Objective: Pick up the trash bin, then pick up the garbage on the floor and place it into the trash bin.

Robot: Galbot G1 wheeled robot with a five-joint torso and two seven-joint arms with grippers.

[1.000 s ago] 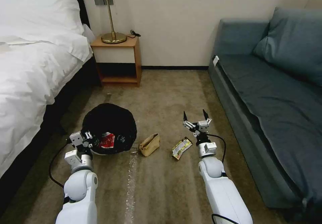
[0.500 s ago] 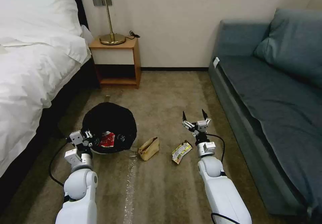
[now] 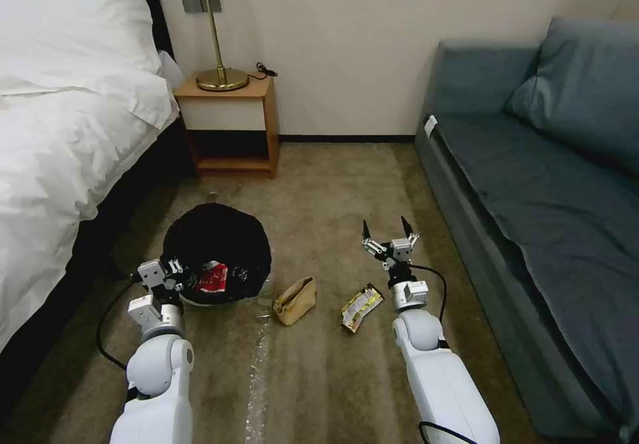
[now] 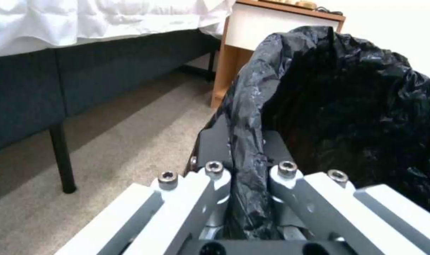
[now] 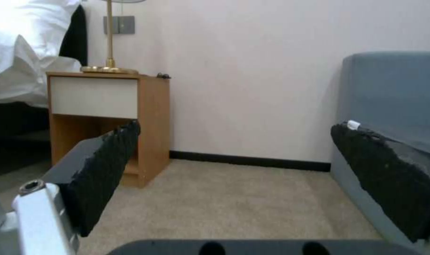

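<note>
Head view: left gripper [image 3: 174, 277] gripping trash bin [image 3: 219, 244]

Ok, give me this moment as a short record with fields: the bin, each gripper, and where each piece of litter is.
trash bin: held up off the carpet near the bed, black liner over its rim
left gripper: jaws shut on the bin's lined rim, as the left wrist view shows
right gripper: jaws open, holding nothing, above the carpet beside the sofa
red snack packet: inside the bin
tan paper bag: on the carpet, just right of the bin
yellow-and-black wrapper: on the carpet, near the right arm
clear plastic bottle: seems to lie by the bag; hard to make out
</note>
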